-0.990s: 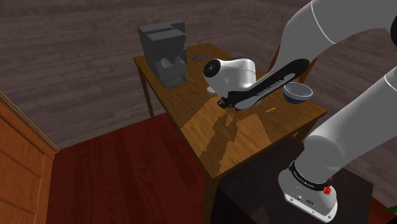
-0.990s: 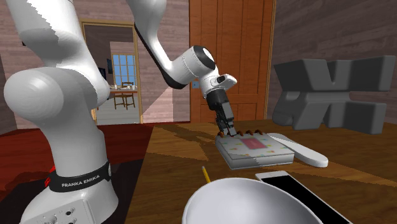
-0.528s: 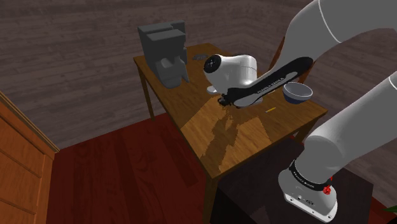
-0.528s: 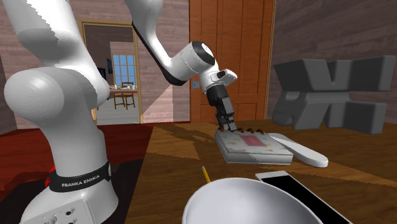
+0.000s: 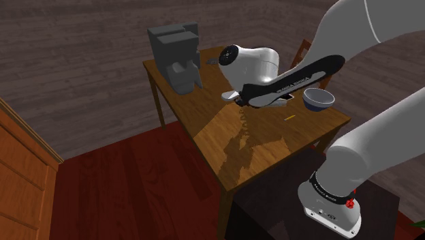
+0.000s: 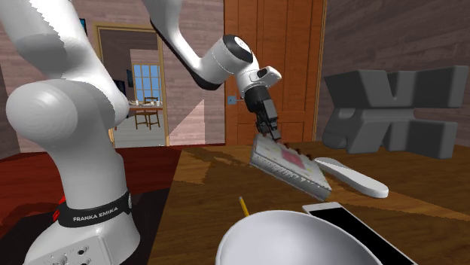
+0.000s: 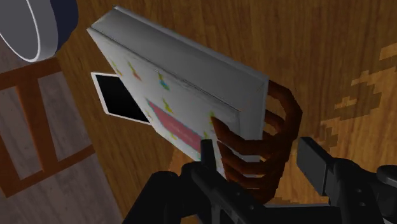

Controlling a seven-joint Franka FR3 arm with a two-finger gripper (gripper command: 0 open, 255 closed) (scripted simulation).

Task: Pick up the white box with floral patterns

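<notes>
The white box [image 6: 290, 162] has small coloured flower marks, a pink panel on top and dark red-brown loops along one edge. It rests tilted on the wooden table [image 6: 203, 188], its free end sloping down toward the phone. My gripper [image 6: 270, 135] is shut on its looped edge. In the wrist view the box [image 7: 172, 83] runs away from the gripper [image 7: 257, 156], with the loops clasped between the black fingers. From the shoulder, the gripper [image 5: 240, 102] hangs over the table's middle and a pale corner of the box [image 5: 229, 95] peeks out beside it.
A blue-grey bowl [image 5: 318, 99] and a dark-screened phone [image 6: 346, 222] lie near the table's stand-side end, with a yellow pencil [image 6: 244, 205] close by. A white oblong object [image 6: 350, 177] lies beside the box. A grey machine [image 5: 177, 54] stands at the far corner.
The gripper has risen with the box's looped edge. One end of the box has left the table, and the box has tipped from flat to a steep slant.
</notes>
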